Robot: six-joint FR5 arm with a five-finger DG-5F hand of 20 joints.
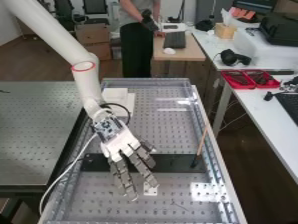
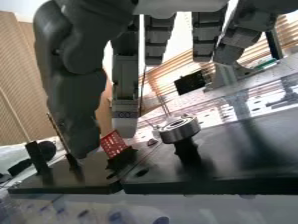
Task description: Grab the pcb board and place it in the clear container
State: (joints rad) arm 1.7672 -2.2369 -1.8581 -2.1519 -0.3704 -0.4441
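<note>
The hand (image 1: pixel 120 141) hangs above the black base plate (image 1: pixel 176 162), fingers spread and nearly straight, pinching nothing, presumably leaving room to close. On that plate, the red perforated board (image 2: pixel 114 144), likely the pcb, stands edgewise in a dark holder (image 2: pixel 122 159), probably so its faces stay graspable.

- No txt, nos. or signs legible in either pic.
- Wrist view: tiny marks on a narrow, pale band on a finger (image 2: pixel 124 114) of the dark grey & white robot hand (image 1: pixel 121 144); they look like print, but too sm. to read.
- High view: black rectangular keyboard (image 1: pixel 290 104) at the R edge; key lettering, if any, too sm. to tell.
</note>
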